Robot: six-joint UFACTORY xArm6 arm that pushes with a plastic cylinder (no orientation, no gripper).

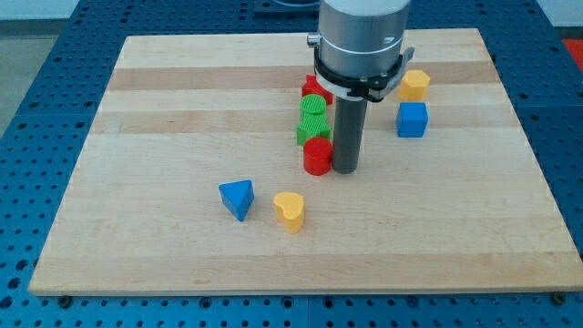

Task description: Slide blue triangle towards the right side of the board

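Observation:
The blue triangle (237, 198) lies on the wooden board (137, 137) at the lower left of centre. A yellow heart (290, 210) sits just to its right. My tip (345, 169) rests on the board near the centre, right beside a red cylinder (318, 156) on its left. The tip is well to the right of and above the blue triangle, not touching it.
A column of blocks runs up from the red cylinder: a green block (310, 131), a green cylinder (314, 107) and a red block (315, 89). A blue cube (412, 119) and a yellow block (414, 85) stand right of the rod.

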